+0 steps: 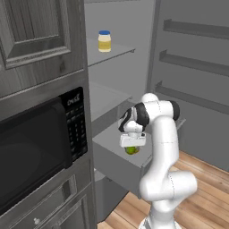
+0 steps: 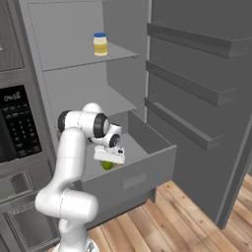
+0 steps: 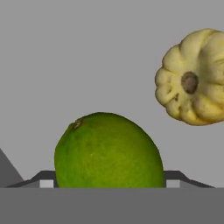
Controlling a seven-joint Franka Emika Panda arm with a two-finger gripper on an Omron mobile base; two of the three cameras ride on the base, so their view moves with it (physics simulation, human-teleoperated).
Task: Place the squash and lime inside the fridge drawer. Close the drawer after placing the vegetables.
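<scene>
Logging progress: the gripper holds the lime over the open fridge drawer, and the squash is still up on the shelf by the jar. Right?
Not quite. The squash already lies on the floor of the fridge drawer, as the hand view shows. The gripper does hold the lime over the open drawer; the jar stands alone on its shelf.

You see the lime (image 3: 108,151) with a smooth, faintly pitted, slightly glossy green skin. Beside it, the squash (image 3: 192,78) has a ribbed, matt, pale yellow rind. Under both, the fridge drawer (image 2: 147,172) looks like plain, matt, light-grey plastic. Left of the drawer, the cabinet (image 1: 36,40) shows dark wood grain; below the drawer, the floor (image 2: 197,231) is light, polished wooden planking.
</scene>
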